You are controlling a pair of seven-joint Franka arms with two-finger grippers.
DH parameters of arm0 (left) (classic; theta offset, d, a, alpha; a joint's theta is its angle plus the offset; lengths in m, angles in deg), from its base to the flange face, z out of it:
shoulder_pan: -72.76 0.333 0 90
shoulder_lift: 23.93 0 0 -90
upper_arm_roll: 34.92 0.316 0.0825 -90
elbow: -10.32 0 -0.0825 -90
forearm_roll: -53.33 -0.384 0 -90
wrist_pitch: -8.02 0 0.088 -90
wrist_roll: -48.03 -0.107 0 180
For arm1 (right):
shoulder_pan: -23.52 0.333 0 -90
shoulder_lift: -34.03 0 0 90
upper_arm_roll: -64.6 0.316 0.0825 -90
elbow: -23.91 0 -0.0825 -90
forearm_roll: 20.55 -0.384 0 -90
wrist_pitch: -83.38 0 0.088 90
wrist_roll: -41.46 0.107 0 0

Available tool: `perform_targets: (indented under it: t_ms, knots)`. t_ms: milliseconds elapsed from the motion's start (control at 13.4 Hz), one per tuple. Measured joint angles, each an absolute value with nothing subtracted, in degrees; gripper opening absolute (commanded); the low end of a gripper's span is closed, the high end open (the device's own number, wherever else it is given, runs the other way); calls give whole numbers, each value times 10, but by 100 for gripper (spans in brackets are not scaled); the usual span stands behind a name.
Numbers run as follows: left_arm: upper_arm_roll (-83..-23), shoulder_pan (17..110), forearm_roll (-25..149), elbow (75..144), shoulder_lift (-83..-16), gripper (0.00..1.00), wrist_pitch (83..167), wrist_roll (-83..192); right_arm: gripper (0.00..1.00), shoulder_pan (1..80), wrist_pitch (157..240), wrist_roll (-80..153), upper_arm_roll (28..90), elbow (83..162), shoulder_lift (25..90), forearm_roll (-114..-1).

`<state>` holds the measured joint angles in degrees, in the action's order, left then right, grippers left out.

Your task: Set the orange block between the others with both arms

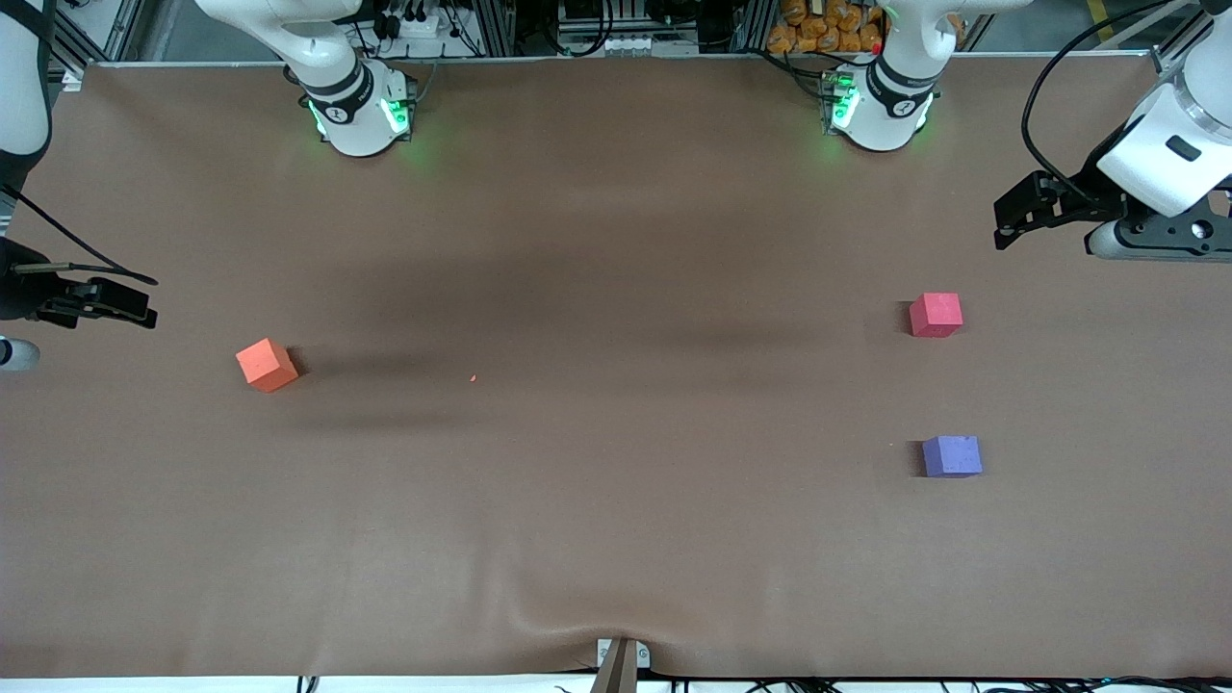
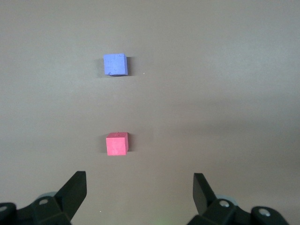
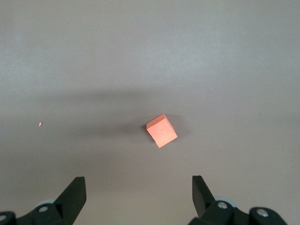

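Front view, read from the right arm's end of the table to the left arm's. The right gripper (image 1: pixel 144 310) hangs over the edge of the brown table (image 1: pixel 616 500), jaws spread and empty; its wrist view confirms the gap (image 3: pixel 138 197). The orange block (image 1: pixel 267 365) (image 3: pixel 161 131) lies on the table near that gripper, turned so that a corner, not a flat face, points toward the jaws; being a cube, it has no long axis. A tiny orange speck (image 1: pixel 474 378) lies toward the table's middle, possibly a crumb of the block. Near the left arm's end rest the red block (image 1: pixel 936 315) and, nearer the front camera, the purple block (image 1: pixel 952 456), well apart with bare table between them. The left gripper (image 1: pixel 1006 231) hovers over that end, jaws spread and empty (image 2: pixel 139 197), and waits. The right arm is plainly nearer the orange block; the gap it must reach lies within the left arm's reach, so a handover is likely.
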<state>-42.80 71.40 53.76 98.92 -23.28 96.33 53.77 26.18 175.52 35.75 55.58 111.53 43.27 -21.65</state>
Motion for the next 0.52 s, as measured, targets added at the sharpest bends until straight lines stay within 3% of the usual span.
perform_targets:
  t_ms: [522]
  knots:
    - [-428, 714, 538, 989, -233, 100, 963, 538, 100, 262, 1745, 358, 556, 1115, 433, -216]
